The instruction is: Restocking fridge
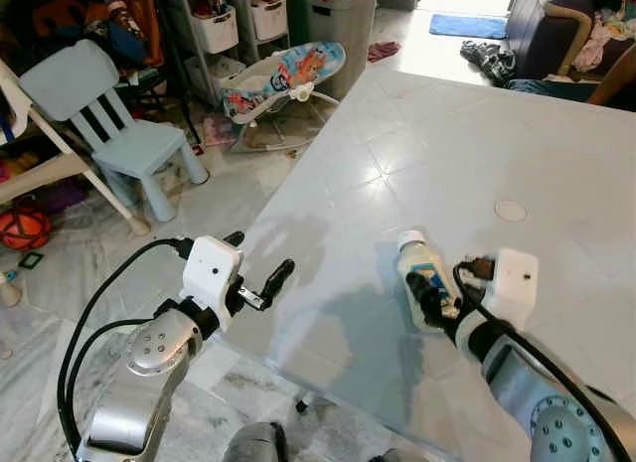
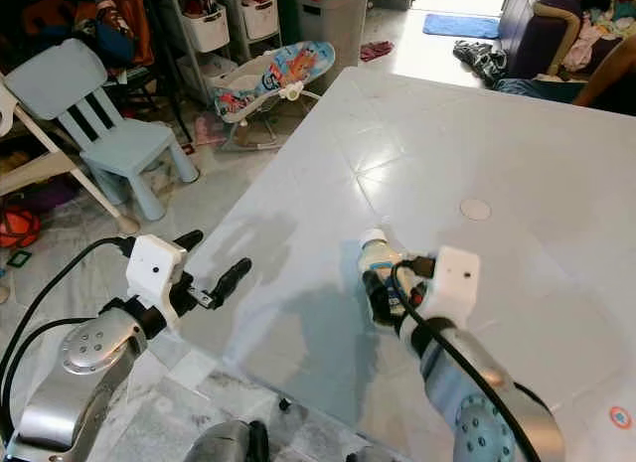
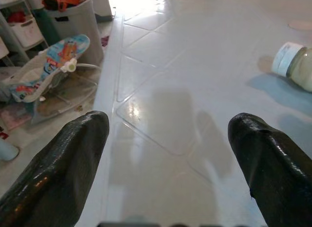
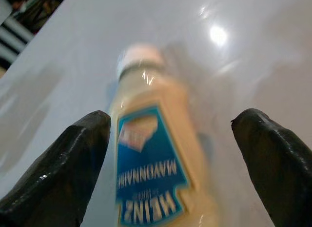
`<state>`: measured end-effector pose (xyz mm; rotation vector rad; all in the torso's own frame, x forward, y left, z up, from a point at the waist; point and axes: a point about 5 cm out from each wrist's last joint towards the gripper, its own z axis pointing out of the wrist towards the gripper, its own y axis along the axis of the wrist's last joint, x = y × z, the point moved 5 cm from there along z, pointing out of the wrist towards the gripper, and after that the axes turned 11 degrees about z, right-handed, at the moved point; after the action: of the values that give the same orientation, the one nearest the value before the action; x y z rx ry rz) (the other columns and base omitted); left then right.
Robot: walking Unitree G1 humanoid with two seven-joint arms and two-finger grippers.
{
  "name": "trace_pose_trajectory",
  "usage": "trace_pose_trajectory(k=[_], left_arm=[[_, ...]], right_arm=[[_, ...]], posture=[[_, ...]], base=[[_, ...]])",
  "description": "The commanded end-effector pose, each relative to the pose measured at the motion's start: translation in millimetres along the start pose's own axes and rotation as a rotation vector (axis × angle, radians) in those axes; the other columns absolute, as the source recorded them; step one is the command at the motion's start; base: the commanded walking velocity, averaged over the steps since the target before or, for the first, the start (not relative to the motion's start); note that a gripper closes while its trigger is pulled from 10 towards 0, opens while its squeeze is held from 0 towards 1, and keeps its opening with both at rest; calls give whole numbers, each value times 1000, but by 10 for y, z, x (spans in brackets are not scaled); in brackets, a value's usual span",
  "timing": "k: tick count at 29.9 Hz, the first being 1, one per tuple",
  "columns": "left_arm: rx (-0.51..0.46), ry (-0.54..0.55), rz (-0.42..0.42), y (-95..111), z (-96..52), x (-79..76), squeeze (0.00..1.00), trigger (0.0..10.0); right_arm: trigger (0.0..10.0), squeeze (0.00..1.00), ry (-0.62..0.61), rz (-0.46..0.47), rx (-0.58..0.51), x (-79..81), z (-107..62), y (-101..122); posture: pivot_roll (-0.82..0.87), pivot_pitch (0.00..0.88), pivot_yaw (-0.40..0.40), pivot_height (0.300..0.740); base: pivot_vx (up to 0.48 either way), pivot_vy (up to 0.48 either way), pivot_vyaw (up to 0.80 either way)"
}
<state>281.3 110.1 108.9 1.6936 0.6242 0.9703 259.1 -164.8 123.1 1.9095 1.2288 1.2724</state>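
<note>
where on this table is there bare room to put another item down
Most of the table is bare: the wide stretch beyond the mayo bottle toward the far edge, and the near-left corner between the left gripper and the bottle. A small round disc lies right of centre. It is crowded only where the open right gripper straddles the bottle.

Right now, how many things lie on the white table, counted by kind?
Mayonnaise bottle: 1, lying on its side between the open fingers of the right pincer
Round white disc: 1, flat on the table, kind unclear
Round orange-and-blue disc: 1, small, near the right edge of the view
Total: 3
The left pincer is open at the table edge.
</note>
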Motion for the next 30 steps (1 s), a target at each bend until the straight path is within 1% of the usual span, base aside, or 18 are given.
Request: trace_pose_trajectory(k=[1,6,7,9,14,17,19,20,22,25,26,27,28,30], left_arm=[[1,-19,13,-7,9,-8,0,10000],[1,-26,21,-7,24,-6,0,10000],[1,-27,22,-8,24,-4,0,10000],[5,-31,25,-9,18,-10,0,10000],[13,-44,29,-20,-8,-35,0,10000],[16,-51,30,-24,-33,-52,0,10000],[18,-52,31,-23,-47,-52,0,10000],[21,-50,32,-23,-61,-47,0,10000],[25,-47,32,-27,-72,-44,0,10000],[34,-44,31,-37,-104,-43,0,10000],[36,-44,30,-39,-109,-47,0,10000],[39,-46,28,-41,-116,-56,0,10000],[40,-46,27,-42,-117,-59,0,10000],[41,-46,26,-40,-120,-66,0,10000]], right_arm=[[10000,1000,-19,-17,-47,-18,-13,101],[10000,1000,-40,-39,-58,-52,150,238],[10000,1000,-35,-44,-48,-48,187,246],[10000,1000,-24,-49,-40,-49,325,325],[10000,1000,7,-77,-47,-16,506,474],[10000,1000,42,-85,-14,25,628,504],[10000,1000,70,-118,16,55,690,494],[10000,1000,92,-151,31,76,741,495],[10000,1000,111,-162,44,96,762,490],[10000,1000,170,-183,80,170,792,478],[10000,937,182,-191,91,183,795,471],[10000,82,209,-190,117,212,802,449],[10000,0,226,-191,129,231,802,437],[10000,0,244,-197,153,242,803,417]], posture=[[-7,19,58,740],[2,12,60,740],[4,12,61,740],[11,13,63,740],[25,24,65,740],[35,30,65,740],[41,34,64,740],[47,38,63,740],[52,43,61,740],[56,51,59,740],[57,54,57,740],[57,56,57,740],[57,56,57,740],[57,59,54,740]], base=[[0,0,0],[0,0,0],[0,0,0],[0,0,0],[0,0,0],[0,0,0],[0,0,0],[0,0,0],[0,0,0],[0,0,0],[0,0,0],[0,0,0],[0,0,0],[0,0,0]])
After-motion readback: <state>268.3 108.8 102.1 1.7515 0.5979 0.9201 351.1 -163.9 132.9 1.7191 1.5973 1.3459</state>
